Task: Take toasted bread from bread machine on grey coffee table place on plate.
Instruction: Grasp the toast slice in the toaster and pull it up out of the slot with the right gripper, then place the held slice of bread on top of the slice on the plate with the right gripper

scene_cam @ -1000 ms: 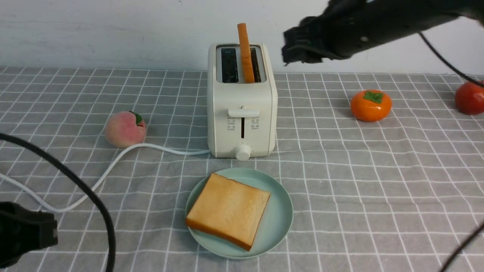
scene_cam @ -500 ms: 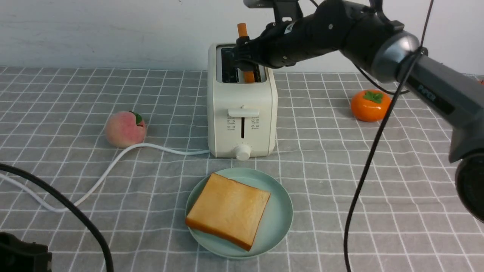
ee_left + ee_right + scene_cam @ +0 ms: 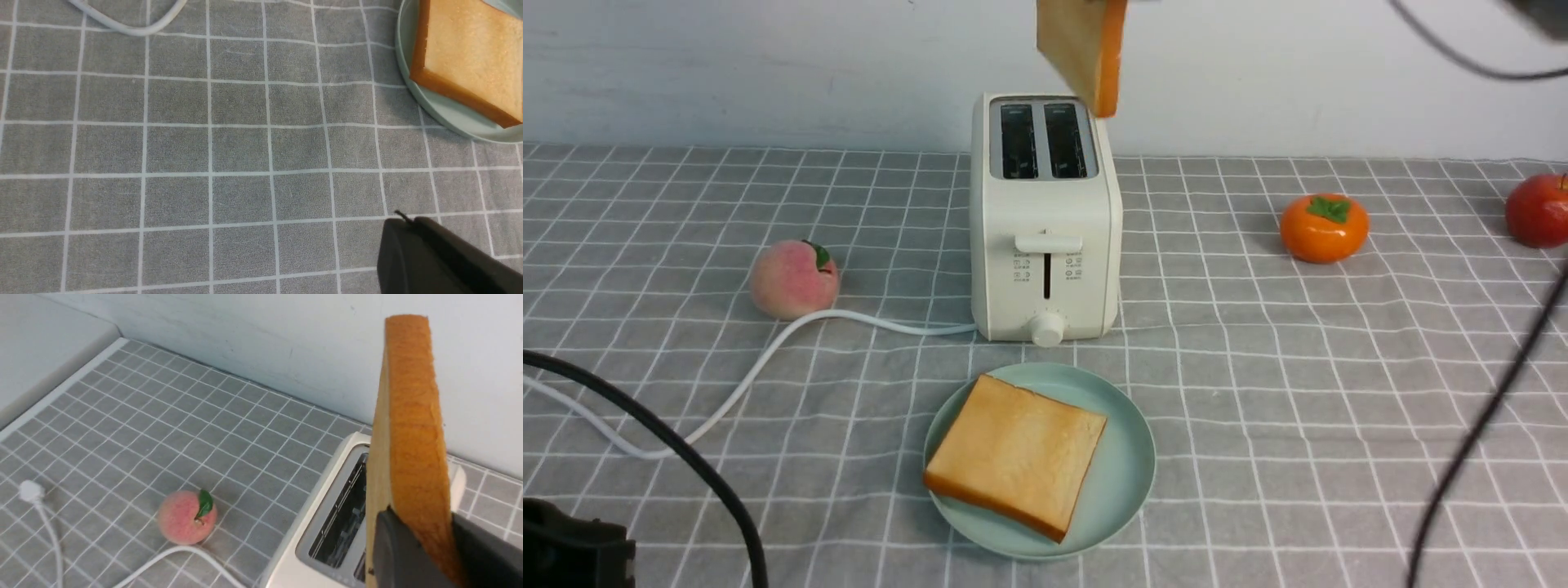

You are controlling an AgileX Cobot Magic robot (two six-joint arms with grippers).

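Golden lifted slice (image 3: 1086, 49): toasted bread hanging on edge and tilted, in the air above the bread machine (image 3: 1045, 220) and clear of it; its top runs out of the front view.
Right end effector (image 3: 429, 547): clamped on the lifted slice, one dark finger on each face, gripping near one end only, so most of the bread stands free beyond the grip.
Slip risk: with so short a hold, a fast swing toward the plate (image 3: 1127, 465) could, I judge, twist the bread in the grip or shake it loose.
Snag risk: a low path could clip the bread machine's top rim and shove it.
Landing risk: the resting slice (image 3: 1017, 453) covers most of the plate, so a release off centre could leave the new one hanging over the rim or sliding onto the table (image 3: 1298, 392).
Bread machine slots (image 3: 1045, 140): both dark and empty.
Plate contents: one slice lying flat, turned at an angle, with a bare mint crescent on the robot's right.
Left end effector (image 3: 433, 257): low over the table near the plate, holding nothing visible; it is fully shut.
Around: a peach (image 3: 794, 279) beside the white power cord (image 3: 768, 359), and a persimmon (image 3: 1323, 227) well apart to the right.
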